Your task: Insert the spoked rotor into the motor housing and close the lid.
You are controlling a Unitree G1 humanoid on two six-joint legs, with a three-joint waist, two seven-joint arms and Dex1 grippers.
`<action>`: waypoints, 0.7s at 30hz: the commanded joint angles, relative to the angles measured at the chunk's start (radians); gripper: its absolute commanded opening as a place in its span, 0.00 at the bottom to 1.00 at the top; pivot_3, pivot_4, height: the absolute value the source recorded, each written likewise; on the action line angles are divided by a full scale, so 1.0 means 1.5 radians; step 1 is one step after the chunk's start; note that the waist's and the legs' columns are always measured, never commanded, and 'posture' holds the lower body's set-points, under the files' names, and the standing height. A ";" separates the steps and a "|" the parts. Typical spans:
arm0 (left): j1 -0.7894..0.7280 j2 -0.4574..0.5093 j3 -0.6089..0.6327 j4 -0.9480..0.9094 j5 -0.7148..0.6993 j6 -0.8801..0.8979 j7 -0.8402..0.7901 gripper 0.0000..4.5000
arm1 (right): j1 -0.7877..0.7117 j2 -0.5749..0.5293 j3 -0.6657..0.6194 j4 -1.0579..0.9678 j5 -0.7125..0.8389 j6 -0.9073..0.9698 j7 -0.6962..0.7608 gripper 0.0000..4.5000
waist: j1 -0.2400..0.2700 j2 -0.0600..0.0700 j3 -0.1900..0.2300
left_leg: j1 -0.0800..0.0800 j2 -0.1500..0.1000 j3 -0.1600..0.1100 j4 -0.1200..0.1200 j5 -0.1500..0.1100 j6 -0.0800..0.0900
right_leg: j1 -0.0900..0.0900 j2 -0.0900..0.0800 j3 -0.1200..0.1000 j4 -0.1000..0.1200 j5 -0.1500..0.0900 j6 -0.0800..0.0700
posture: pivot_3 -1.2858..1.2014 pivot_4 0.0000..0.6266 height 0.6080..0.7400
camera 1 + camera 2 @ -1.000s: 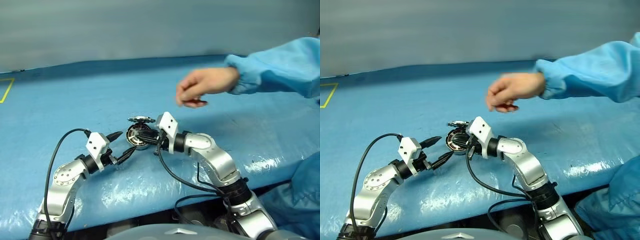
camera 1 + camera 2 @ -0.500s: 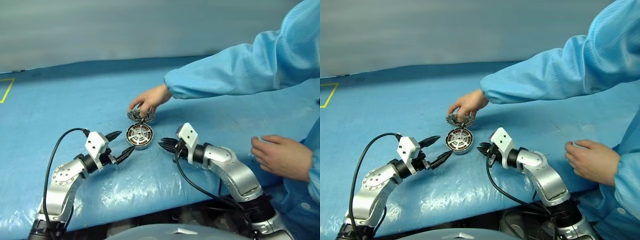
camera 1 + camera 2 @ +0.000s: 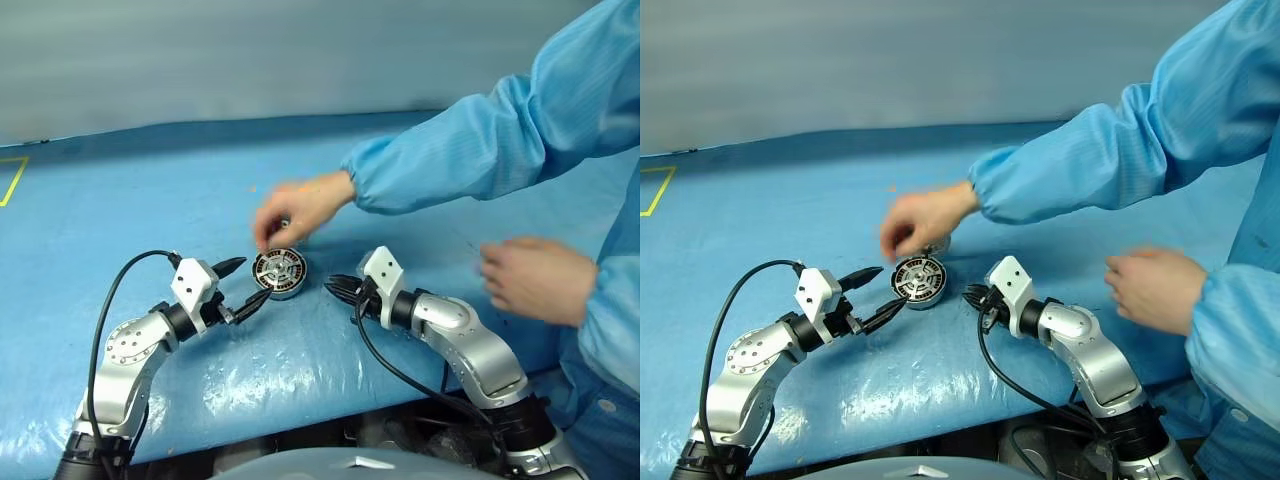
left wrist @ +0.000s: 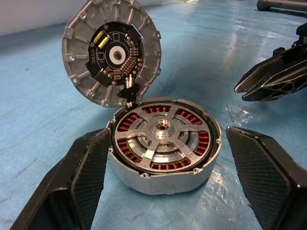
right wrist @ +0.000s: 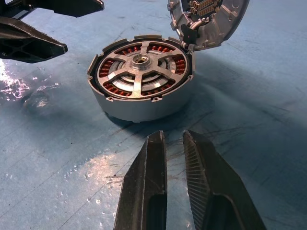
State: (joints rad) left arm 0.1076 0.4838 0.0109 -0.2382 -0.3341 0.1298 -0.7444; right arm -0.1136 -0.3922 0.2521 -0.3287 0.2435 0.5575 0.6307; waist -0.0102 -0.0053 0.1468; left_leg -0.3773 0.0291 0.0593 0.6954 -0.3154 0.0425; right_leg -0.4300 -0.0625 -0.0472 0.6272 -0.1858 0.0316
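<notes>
The spoked rotor (image 4: 162, 139) already sits inside the motor housing (image 5: 139, 103); the lid (image 4: 111, 52) stands open at 12 o'clock. Left tool (image 4: 163, 182) is spread just short of the housing; right tool (image 5: 175, 172) is nearly together, empty.

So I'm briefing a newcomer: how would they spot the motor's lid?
On the blue table cover, between the two grippers, sits a round grey metal housing with copper windings. The lid is the ribbed grey disc standing open at its rim, alone in carrying a black circuit board.
</notes>
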 commanded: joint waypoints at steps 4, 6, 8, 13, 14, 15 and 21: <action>-0.001 0.004 0.008 -0.015 -0.001 -0.003 0.000 0.92 | -0.012 0.001 -0.009 -0.022 0.003 -0.006 -0.003 0.15 | 0.000 0.000 0.000 | 0.000 0.000 0.000 0.000 0.000 0.000 | 0.000 0.000 0.000 0.000 0.000 0.000 | 0.52 0.24 1.00; 0.000 0.004 0.007 -0.016 -0.001 -0.003 0.001 0.92 | -0.014 0.001 -0.009 -0.021 0.002 -0.007 -0.003 0.15 | 0.000 0.000 0.000 | 0.000 0.000 0.000 0.000 0.000 0.000 | 0.000 0.000 0.000 0.000 0.000 0.000 | 0.52 0.24 1.00; 0.001 0.004 0.007 -0.016 0.000 -0.003 0.002 0.92 | -0.014 -0.001 -0.008 -0.020 0.000 -0.008 -0.004 0.15 | 0.000 0.000 0.000 | 0.000 0.000 0.000 0.000 0.000 0.000 | 0.000 0.000 0.000 0.000 0.000 0.000 | 0.52 0.24 1.00; 0.001 0.003 0.006 -0.016 0.002 -0.004 0.003 0.92 | -0.014 -0.002 -0.006 -0.018 -0.005 -0.007 -0.007 0.15 | 0.000 0.000 0.000 | 0.000 0.000 0.000 0.000 0.000 0.000 | 0.000 0.000 0.000 0.000 0.000 0.000 | 0.52 0.24 1.00; 0.001 0.003 0.006 -0.015 0.002 -0.005 0.003 0.92 | -0.014 -0.002 -0.005 -0.018 -0.005 -0.007 -0.008 0.15 | 0.000 0.000 0.000 | 0.000 0.000 0.000 0.000 0.000 0.000 | 0.000 0.000 0.000 0.000 0.000 0.000 | 0.52 0.24 1.00; 0.001 0.003 0.006 -0.015 0.003 -0.005 0.002 0.92 | -0.014 -0.002 -0.004 -0.017 -0.006 -0.007 -0.008 0.15 | 0.000 0.000 0.000 | 0.000 0.000 0.000 0.000 0.000 0.000 | 0.000 0.000 0.000 0.000 0.000 0.000 | 0.52 0.24 1.00; -0.002 0.002 0.006 -0.013 0.004 -0.006 0.002 0.92 | -0.012 -0.003 -0.004 -0.020 -0.005 -0.006 -0.008 0.15 | 0.000 0.000 0.000 | 0.000 0.000 0.000 0.000 0.000 0.000 | 0.000 0.000 0.000 0.000 0.000 0.000 | 0.52 0.24 1.00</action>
State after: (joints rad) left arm 0.1088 0.4838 0.0110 -0.2382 -0.3293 0.1297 -0.7418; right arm -0.1228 -0.3941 0.2579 -0.3272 0.2332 0.5567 0.6180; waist -0.0102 -0.0054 0.1468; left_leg -0.3773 0.0291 0.0594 0.6955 -0.3154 0.0425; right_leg -0.4300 -0.0625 -0.0472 0.6273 -0.1858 0.0316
